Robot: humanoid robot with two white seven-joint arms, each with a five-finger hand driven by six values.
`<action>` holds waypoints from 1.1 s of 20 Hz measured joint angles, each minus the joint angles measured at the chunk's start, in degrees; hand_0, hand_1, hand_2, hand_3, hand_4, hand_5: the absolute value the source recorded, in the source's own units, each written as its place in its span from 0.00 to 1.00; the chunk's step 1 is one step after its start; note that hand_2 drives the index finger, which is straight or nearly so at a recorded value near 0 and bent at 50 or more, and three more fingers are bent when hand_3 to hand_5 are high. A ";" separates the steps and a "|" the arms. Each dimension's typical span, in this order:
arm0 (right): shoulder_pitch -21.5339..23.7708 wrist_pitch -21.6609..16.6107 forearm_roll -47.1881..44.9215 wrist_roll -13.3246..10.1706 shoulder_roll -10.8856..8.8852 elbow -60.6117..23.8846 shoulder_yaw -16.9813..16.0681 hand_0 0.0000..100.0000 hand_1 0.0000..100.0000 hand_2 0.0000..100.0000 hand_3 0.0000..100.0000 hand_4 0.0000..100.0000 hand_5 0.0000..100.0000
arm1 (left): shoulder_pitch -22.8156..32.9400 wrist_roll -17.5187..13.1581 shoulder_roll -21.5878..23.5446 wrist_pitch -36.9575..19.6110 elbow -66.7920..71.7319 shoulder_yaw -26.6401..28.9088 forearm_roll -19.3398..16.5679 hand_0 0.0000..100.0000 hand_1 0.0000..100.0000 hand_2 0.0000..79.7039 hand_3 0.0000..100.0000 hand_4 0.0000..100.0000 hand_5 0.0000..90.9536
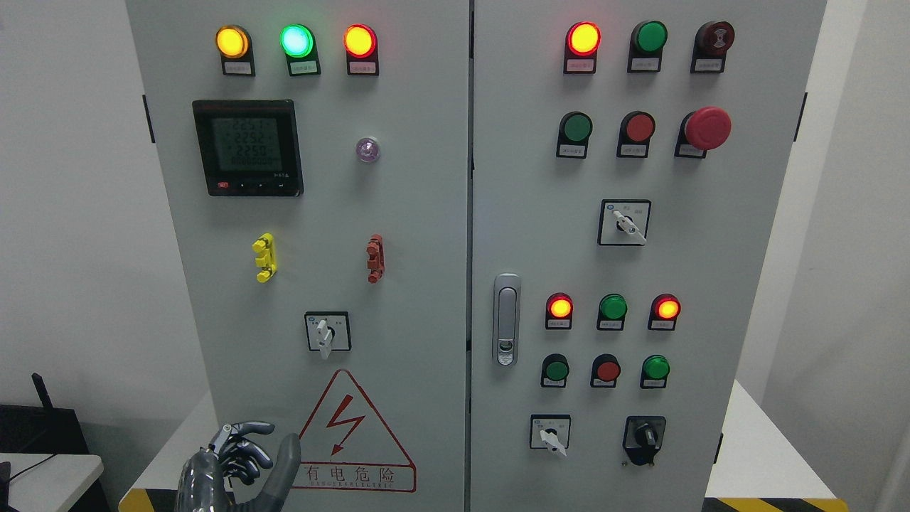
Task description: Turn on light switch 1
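A grey electrical cabinet (426, 213) with two doors fills the view. The left door carries a white rotary selector switch (327, 332) with its lever pointing down. The right door carries three more selectors: one at mid height (625, 223), one at the lower left (550, 434) and a black one (645, 435) beside it. I cannot read which one is switch 1. My left hand (242, 462) is at the lower left in front of the left door, below and left of that door's selector, fingers loosely bent, thumb raised, holding nothing and touching no switch.
Lit yellow, green and red lamps (296, 41) top the left door, above a digital meter (247, 147). The right door has lamps, push buttons, a red emergency stop (708, 128) and a door handle (505, 320). A high-voltage warning triangle (352, 434) is right of my hand.
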 measured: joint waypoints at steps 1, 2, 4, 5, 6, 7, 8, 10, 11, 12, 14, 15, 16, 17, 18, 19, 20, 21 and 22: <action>0.00 0.00 0.00 0.00 0.00 0.00 0.00 0.12 0.39 0.00 0.00 0.00 0.00 | -0.27 0.20 -0.05 0.41 0.00 -0.45 -0.23 0.17 0.50 0.57 0.80 0.83 0.79; 0.00 0.00 0.00 0.00 0.00 0.00 0.00 0.12 0.39 0.00 0.00 0.00 0.00 | -0.59 0.33 -0.11 0.75 -0.02 -0.92 -0.51 0.17 0.50 0.57 0.80 0.83 0.79; 0.00 0.00 0.00 0.00 0.00 0.00 0.00 0.12 0.39 0.00 0.00 0.00 0.00 | -1.09 0.58 -0.19 1.54 -0.02 -1.70 -1.21 0.17 0.51 0.60 0.81 0.84 0.79; 0.00 0.00 0.00 0.00 0.00 0.00 0.00 0.12 0.39 0.00 0.00 0.00 0.00 | -1.30 0.69 -0.25 1.74 -0.02 -2.06 -1.51 0.17 0.51 0.60 0.81 0.84 0.79; 0.00 0.00 0.00 0.00 0.01 0.00 0.00 0.12 0.39 0.00 0.00 0.00 0.00 | -1.45 0.76 -0.28 2.09 -0.03 -2.35 -1.74 0.17 0.52 0.61 0.82 0.84 0.79; 0.00 0.00 0.00 0.00 0.01 0.00 0.00 0.12 0.39 0.00 0.00 0.00 0.00 | -1.65 0.78 -0.31 2.59 -0.03 -2.68 -1.93 0.17 0.52 0.61 0.82 0.84 0.80; 0.00 0.00 0.00 0.00 0.01 0.00 0.00 0.12 0.39 0.00 0.00 0.00 0.00 | -1.83 0.82 -0.35 3.17 -0.03 -3.01 -2.09 0.17 0.52 0.61 0.83 0.85 0.80; 0.00 0.00 0.00 0.00 0.01 0.00 0.00 0.12 0.39 0.00 0.00 0.00 0.00 | -2.17 0.84 -0.40 4.12 -0.03 -3.71 -2.31 0.18 0.53 0.61 0.83 0.85 0.80; 0.00 0.00 0.00 0.00 0.01 0.00 0.00 0.12 0.39 0.00 0.00 0.00 0.00 | -2.40 0.97 -0.42 4.46 -0.03 -4.01 -2.39 0.18 0.53 0.61 0.83 0.85 0.80; 0.00 0.00 0.00 0.00 0.01 0.00 0.00 0.12 0.39 0.00 0.00 0.00 0.00 | -2.70 1.20 -0.45 4.88 -0.02 -4.34 -2.43 0.18 0.53 0.61 0.83 0.85 0.81; 0.00 0.00 0.00 0.00 0.02 0.00 0.00 0.12 0.39 0.00 0.00 0.00 0.00 | -3.34 1.75 -0.48 6.01 0.05 -4.96 -2.37 0.18 0.54 0.61 0.83 0.85 0.81; 0.00 0.00 0.00 0.00 0.01 0.00 0.00 0.12 0.39 0.00 0.00 0.00 0.00 | -3.74 1.90 -0.50 6.27 0.11 -5.25 -2.19 0.18 0.54 0.61 0.83 0.84 0.81; 0.00 0.00 0.00 0.00 0.01 0.00 0.00 0.12 0.39 0.00 0.00 0.00 0.00 | -4.13 2.00 -0.53 6.57 0.20 -5.49 -1.99 0.18 0.54 0.61 0.83 0.84 0.81; 0.00 0.00 0.00 0.00 0.01 0.00 0.00 0.12 0.39 0.00 0.00 0.00 0.00 | -4.52 2.13 -0.57 6.86 0.30 -5.75 -1.73 0.18 0.54 0.61 0.83 0.84 0.81; 0.00 0.00 0.00 0.00 0.01 0.00 0.00 0.12 0.39 0.00 0.00 0.00 0.00 | -4.87 2.37 -0.59 6.96 0.39 -5.95 -1.33 0.19 0.53 0.61 0.83 0.85 0.81; 0.00 0.00 0.00 0.00 0.01 0.00 0.00 0.12 0.39 0.00 0.00 0.00 0.00 | -5.23 2.77 -0.61 7.07 0.47 -6.15 -0.76 0.19 0.53 0.61 0.83 0.85 0.81; 0.00 0.00 0.00 0.00 0.01 0.00 0.00 0.12 0.39 0.00 0.00 0.00 0.00 | -5.62 3.19 -0.63 7.12 0.60 -6.36 -0.08 0.19 0.53 0.61 0.84 0.85 0.81; 0.00 0.00 0.00 0.00 0.01 0.00 0.00 0.12 0.39 0.00 0.00 0.00 0.00 | -5.98 3.72 -0.66 7.17 0.73 -6.54 0.77 0.19 0.53 0.61 0.84 0.85 0.82; 0.00 0.00 0.00 0.00 0.01 0.00 0.00 0.12 0.39 0.00 0.00 0.00 0.00 | -6.33 3.99 -0.68 7.23 0.88 -6.72 1.55 0.19 0.53 0.61 0.84 0.85 0.82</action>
